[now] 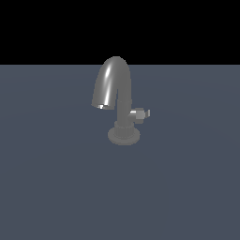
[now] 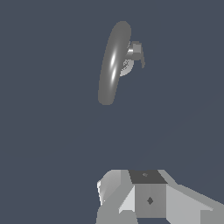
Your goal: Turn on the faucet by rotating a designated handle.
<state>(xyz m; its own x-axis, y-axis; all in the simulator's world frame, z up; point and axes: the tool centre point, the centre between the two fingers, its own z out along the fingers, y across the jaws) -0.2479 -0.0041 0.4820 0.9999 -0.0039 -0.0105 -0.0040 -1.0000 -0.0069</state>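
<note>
1. Standing near mid-scene on the flat slate-blue counter [image 1: 56,187], the faucet [image 1: 114,84] is the only object on it in the exterior view.
2. Faucet build: round ringed base, slim upright stem, tall arched spout curving over and down toward the exterior view's left, mouth hanging above the counter, not touching it.
3. The handle [image 1: 139,114] juts sideways from the lower stem toward the exterior view's right, just above the base; short stub ending in a flat crossbar tab.
4. Handle tip is free: open air on its outer side, above and in front; only the base ring sits just below it.
5. Spout and handle point to opposite sides of the stem, so the arch does not overhang the handle.
6. Counter's far edge runs as a straight line behind the top of the spout, black beyond it. Other edges out of frame.
7. Wrist view: faucet [image 2: 111,65] seen from above, spout as a long oval; handle [image 2: 136,52] peeking out beside it.
8. End effector: only part of the grey body shows at the wrist view's edge, fingertips not visible; cannot tell if it is wide or narrow. Not seen in the exterior view.
9. End effector body is well apart from the faucet, with bare counter between them.
</note>
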